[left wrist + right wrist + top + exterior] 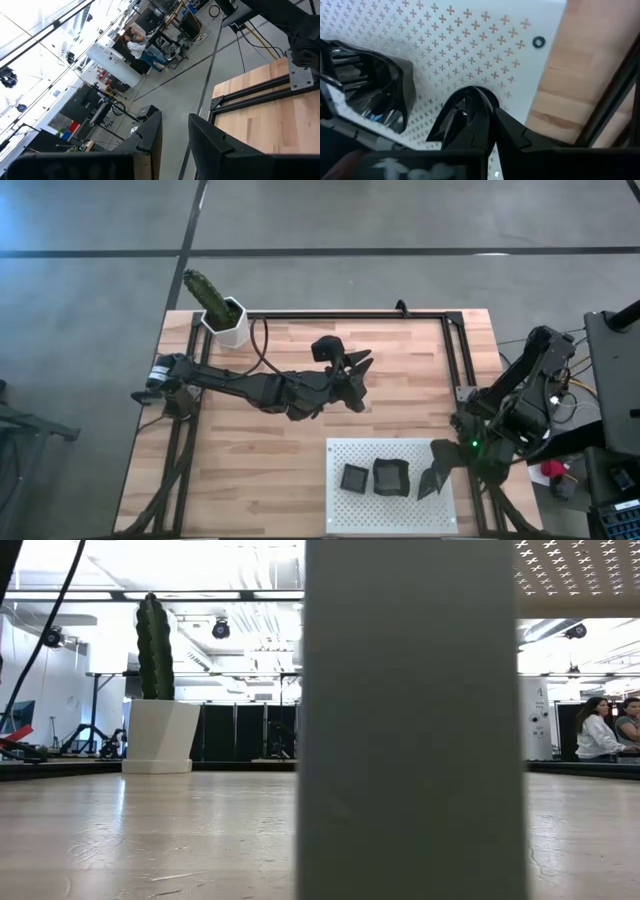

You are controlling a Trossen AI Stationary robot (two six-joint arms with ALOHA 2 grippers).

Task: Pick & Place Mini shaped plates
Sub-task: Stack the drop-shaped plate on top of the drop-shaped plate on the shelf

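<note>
The right gripper [487, 122] is clenched tight, its dark fingers meeting over a small glossy black teardrop-shaped plate [470, 107] that lies on the white perforated board [400, 512]; whether the rim is pinched I cannot tell. In the high view this plate [436, 472] sits at about three o'clock on the board, with the wavy-edged black plate [390, 477] and the square black plate [353, 478] in a row toward nine o'clock, probably to collect the set in one place; the left gripper [358, 370] hangs released over the middle of the wooden table [260, 470], holding nothing, likely waiting.
</note>
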